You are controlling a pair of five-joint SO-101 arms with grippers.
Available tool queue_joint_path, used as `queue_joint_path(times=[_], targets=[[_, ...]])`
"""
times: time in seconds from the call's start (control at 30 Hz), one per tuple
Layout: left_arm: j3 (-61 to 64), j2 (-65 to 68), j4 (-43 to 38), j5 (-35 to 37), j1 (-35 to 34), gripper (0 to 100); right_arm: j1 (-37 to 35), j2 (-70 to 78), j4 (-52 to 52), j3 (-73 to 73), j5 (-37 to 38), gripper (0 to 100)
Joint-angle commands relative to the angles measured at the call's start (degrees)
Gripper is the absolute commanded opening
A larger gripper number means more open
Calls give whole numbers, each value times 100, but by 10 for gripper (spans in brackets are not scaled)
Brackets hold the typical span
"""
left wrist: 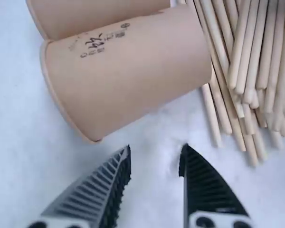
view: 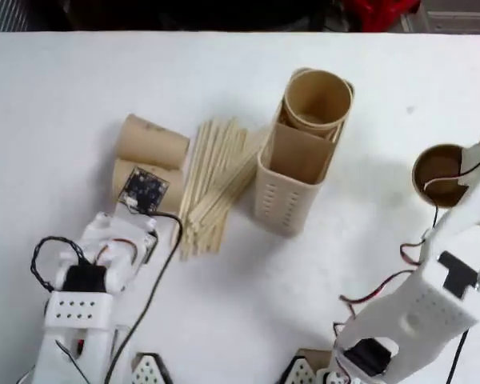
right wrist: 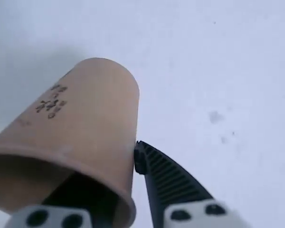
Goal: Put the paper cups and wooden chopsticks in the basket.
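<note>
Two paper cups lie on their sides at the left, the far one and the near one, next to a pile of wooden chopsticks. My left gripper is open just short of the near cup, with the chopsticks beside it. The tan basket in the middle holds stacked paper cups. At the right, my right gripper is shut on the rim of another paper cup, one finger inside and one outside. That cup hangs above the table, mouth up.
The white table is bare in front of the basket and between the two arms. The left arm stands at the near left, the right arm at the near right. Some chopsticks lean against the basket's left wall.
</note>
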Motion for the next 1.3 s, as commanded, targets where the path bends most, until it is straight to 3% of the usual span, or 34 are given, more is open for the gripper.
queue_joint_path(times=[0.0,0.13,0.3,0.4,0.67,0.8,0.87,0.93,1.1,1.27], targets=[[-35,-101,-88,-44,92,172,-189,-523,338,-220,-79,18],[-35,-101,-88,-44,92,172,-259,-400,268,-176,-105,37],[-35,-101,-88,-44,92,172,-330,75,84,-220,-70,169],[-35,-101,-97,-44,92,172,-356,391,-48,-220,-62,190],[-35,-101,-105,-44,92,172,-330,1218,-620,-220,-53,185],[-35,-101,-105,-44,92,172,-303,1481,-778,-220,-53,0],[-35,-101,-105,-44,92,172,-259,1508,-734,-220,-44,38],[-35,-101,-105,-44,92,172,-215,1490,-734,-237,-44,14],[-35,-101,-105,-44,92,172,-110,910,-523,-229,-97,17],[-35,-101,-105,-44,92,172,-207,-611,-40,-229,-378,18]])
